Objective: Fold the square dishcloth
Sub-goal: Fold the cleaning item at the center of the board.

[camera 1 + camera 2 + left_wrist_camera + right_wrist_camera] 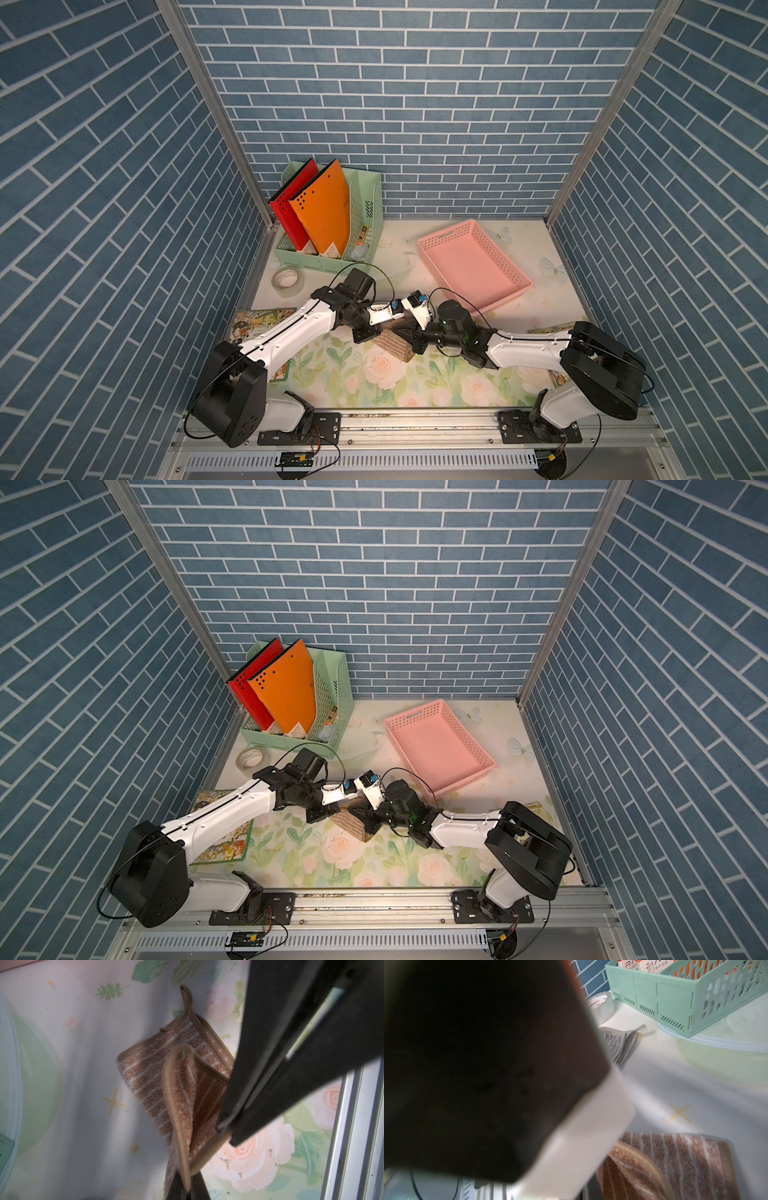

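The square dishcloth is brown with pale stripes and a tan hem. It lies partly doubled over on the flowered table, under both grippers, and a hanging loop sticks out of one corner. My left gripper is shut on a raised hem of the dishcloth. My right gripper has its black fingers just starting to open at the hem right beside it. In the right wrist view the left arm hides most of the scene; the striped dishcloth shows below it.
A mint file rack with red and orange folders stands at the back left, with a tape roll in front of it. A pink basket sits at the back right. A folded grey cloth and a clear bowl lie near the rack. Picture books flank the arms.
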